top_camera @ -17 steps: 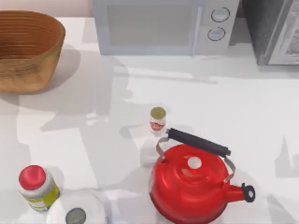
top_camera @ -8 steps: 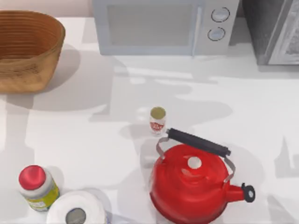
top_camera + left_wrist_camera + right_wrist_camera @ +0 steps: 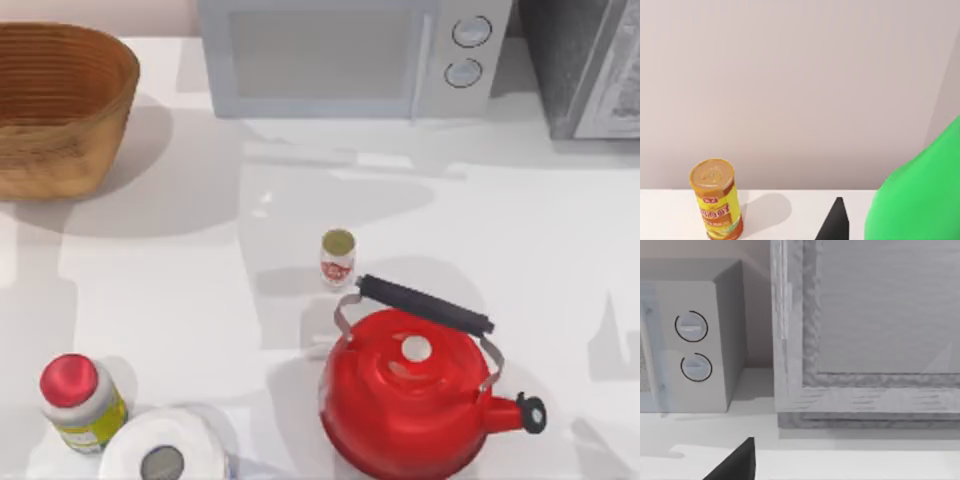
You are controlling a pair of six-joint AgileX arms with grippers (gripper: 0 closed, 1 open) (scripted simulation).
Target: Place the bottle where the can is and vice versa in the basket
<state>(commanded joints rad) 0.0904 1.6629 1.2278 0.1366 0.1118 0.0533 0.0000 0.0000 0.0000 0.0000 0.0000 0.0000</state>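
The can (image 3: 338,257), a tiny white cylinder with a red label and an olive-gold top, stands upright mid-table just behind the kettle. At the far left corner sits the tan wicker basket (image 3: 60,105), its bowl holding nothing that I can see. In the left wrist view the bright green bottle (image 3: 920,200) looms very close, right beside a dark part of my left gripper (image 3: 836,225). Whether it is gripped cannot be told. A dark part of my right gripper (image 3: 737,462) shows in the right wrist view, facing the microwave and a grey appliance.
A red kettle (image 3: 415,395) stands in front of the can. A red-capped jar (image 3: 80,400) and a paper roll (image 3: 165,455) sit front left. The microwave (image 3: 350,55) and a grey appliance (image 3: 585,65) line the back. A yellow-orange tin (image 3: 716,199) stands near the wall.
The arm shadows on the table have shifted, with the bright patch behind the can moving. The can, kettle, jar and basket have stayed where they were.
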